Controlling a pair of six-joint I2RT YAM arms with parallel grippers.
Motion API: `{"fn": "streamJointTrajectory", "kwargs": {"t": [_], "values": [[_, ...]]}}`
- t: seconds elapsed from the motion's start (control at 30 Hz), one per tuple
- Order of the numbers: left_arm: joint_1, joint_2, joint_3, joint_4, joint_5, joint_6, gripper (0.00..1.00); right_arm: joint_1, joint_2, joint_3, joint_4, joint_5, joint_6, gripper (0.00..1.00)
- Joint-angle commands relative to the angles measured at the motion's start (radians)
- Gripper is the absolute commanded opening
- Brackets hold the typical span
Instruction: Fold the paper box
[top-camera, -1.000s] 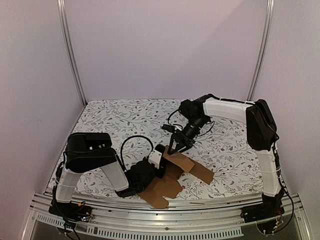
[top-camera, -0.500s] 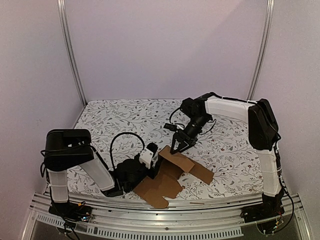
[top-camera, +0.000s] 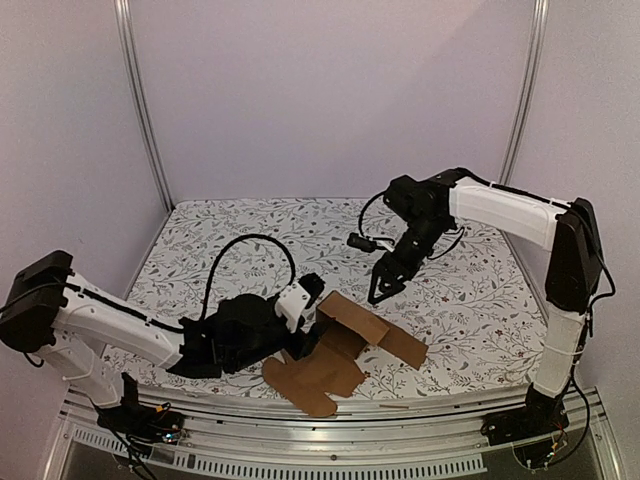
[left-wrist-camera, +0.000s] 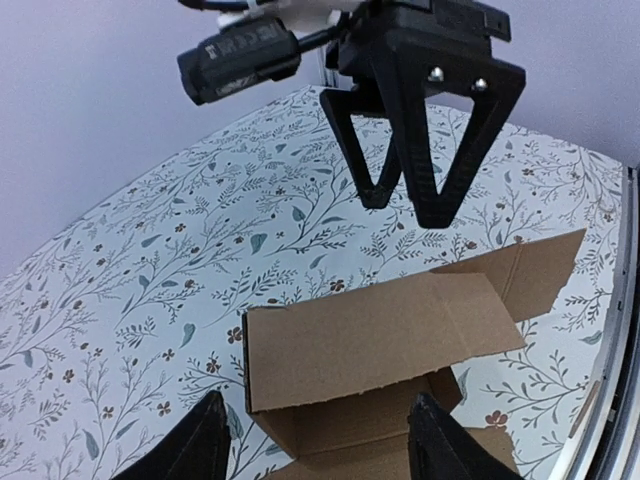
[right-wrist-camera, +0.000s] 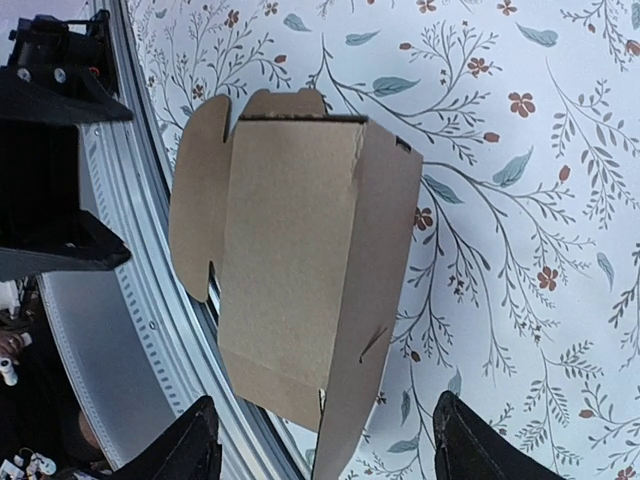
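This is looking like a robotics lab test cell, not a home or shop. Plain pale wall panels (top-camera: 330, 90) are closing in the back and both sides of the frame, with aluminium posts (top-camera: 141, 100) standing at upper left and upper right. A slotted aluminium rail (top-camera: 250, 463) is running along the bottom edge, carrying the left arm (top-camera: 110, 325) and right arm (top-camera: 500, 208), black cables (top-camera: 245, 237) looping loose. A floral cloth (top-camera: 250, 225) is covering the counter (top-camera: 470, 300).
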Motion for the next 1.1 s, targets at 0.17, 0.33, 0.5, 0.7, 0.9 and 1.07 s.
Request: {"fn": "streamJointTrajectory", "kwargs": {"t": [0.17, 0.33, 0.5, 0.7, 0.9, 1.07], "values": [[0.057, -0.122, 0.316, -0.711, 0.054, -0.068, 0.71, -0.009, -0.306, -0.375, 0.069, 0.302, -0.151, 0.72], [0.176, 0.035, 0.572, -0.938, 0.138, -0.132, 0.7, -0.01, -0.455, -0.54, 0.161, 0.373, -0.18, 0.73], [0.268, 0.133, 0.69, -0.979, 0.249, -0.174, 0.68, 0.003, -0.474, -0.591, 0.187, 0.338, -0.197, 0.73], [0.357, 0.216, 0.736, -0.974, 0.445, -0.248, 0.55, 0.079, -0.455, -0.593, 0.167, 0.339, -0.222, 0.73], [0.392, 0.223, 0.707, -0.929, 0.491, -0.265, 0.53, 0.103, -0.429, -0.601, 0.156, 0.341, -0.23, 0.73], [0.411, 0.177, 0.656, -0.9, 0.479, -0.271, 0.53, 0.102, -0.341, -0.542, 0.19, 0.464, -0.188, 0.61]]}}
